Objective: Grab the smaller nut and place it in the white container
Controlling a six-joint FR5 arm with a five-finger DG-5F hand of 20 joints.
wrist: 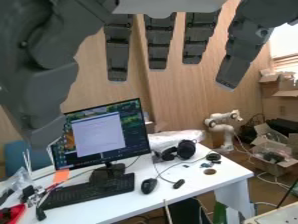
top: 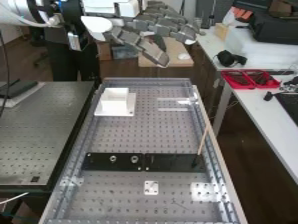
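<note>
Within high view, white container (top: 115,105)

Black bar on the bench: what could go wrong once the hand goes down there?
The larger nut and the smaller nut stand close together on the black bar, so the hand could grab or bump the wrong part. The thin stick rising by the bar might get knocked too.

no readable text, no legible labels or brands, no numbers or signs discernible
</note>
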